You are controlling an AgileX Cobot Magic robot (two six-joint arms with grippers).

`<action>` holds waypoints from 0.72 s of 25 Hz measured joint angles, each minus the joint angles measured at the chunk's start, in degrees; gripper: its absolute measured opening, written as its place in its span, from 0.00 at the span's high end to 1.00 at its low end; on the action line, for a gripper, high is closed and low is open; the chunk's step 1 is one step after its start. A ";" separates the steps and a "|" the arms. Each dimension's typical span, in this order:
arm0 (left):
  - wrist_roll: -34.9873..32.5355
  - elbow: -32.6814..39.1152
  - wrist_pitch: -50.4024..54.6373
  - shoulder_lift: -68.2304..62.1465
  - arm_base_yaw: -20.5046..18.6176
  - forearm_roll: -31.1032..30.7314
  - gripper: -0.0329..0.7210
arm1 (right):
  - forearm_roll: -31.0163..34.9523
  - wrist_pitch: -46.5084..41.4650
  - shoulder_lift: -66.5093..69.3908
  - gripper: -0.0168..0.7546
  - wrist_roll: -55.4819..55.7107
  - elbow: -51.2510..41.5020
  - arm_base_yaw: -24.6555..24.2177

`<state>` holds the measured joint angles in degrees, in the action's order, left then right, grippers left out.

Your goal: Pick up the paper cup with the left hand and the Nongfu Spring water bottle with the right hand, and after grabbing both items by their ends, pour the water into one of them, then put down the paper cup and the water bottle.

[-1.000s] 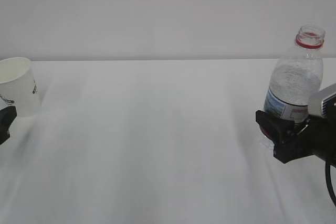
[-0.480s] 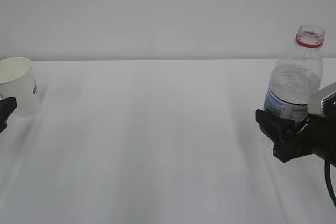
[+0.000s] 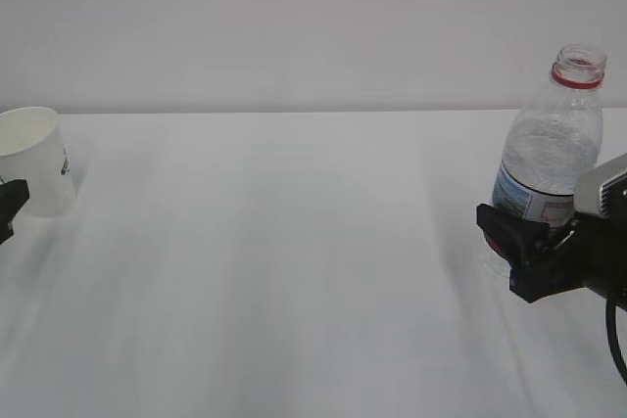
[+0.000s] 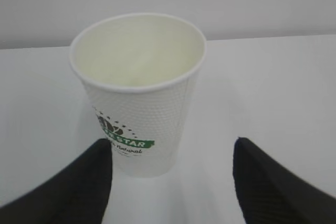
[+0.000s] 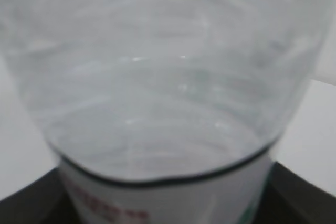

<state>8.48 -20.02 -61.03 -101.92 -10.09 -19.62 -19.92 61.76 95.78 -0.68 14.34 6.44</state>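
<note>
The right pincer (image 3: 517,242) at the scene's right edge is blocky matte black plastic, topped by a light grey plate, with a black cable looping beneath. The left pincer (image 4: 170,182) shows two black, finely ribbed, wedge-shaped fingers (image 4: 79,187).

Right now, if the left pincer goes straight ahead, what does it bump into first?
Probably the paper cup. It stands upright between the open fingers of the left pincer, nearer the left finger, apparently not gripped.

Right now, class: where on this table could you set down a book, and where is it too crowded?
The widest bare stretch of table lies between the paper cup at far left and the water bottle at right. It is crowded at both edges, where each claw sits by its item.
</note>
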 joint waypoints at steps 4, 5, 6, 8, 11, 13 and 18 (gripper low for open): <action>1.30 0.00 1.58 0.00 0.00 1.29 0.26 | 0.00 0.00 0.00 0.30 0.00 0.00 0.00; 1.43 0.00 2.12 0.00 -0.11 1.29 0.26 | 0.00 0.00 0.00 0.30 0.00 0.00 0.00; 1.43 0.00 2.24 -0.09 -0.11 1.29 0.26 | 0.00 0.00 0.00 0.30 0.00 0.00 0.00; 1.52 0.00 2.24 -0.45 -0.11 1.29 0.24 | 0.00 0.00 0.00 0.30 0.00 0.00 0.00; 1.25 0.00 1.89 -1.28 -0.11 1.42 0.18 | 0.00 0.00 0.00 0.30 0.00 0.00 0.00; 0.48 0.00 1.64 -1.69 -0.11 2.11 0.15 | 0.00 0.00 0.00 0.30 0.00 0.00 0.00; -1.52 -1.34 1.47 -2.04 -0.11 2.27 0.14 | 0.00 0.00 0.00 0.30 0.00 0.00 0.00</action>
<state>6.96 -21.36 -59.55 -103.96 -10.20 -17.35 -19.92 61.76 95.78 -0.68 14.34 6.44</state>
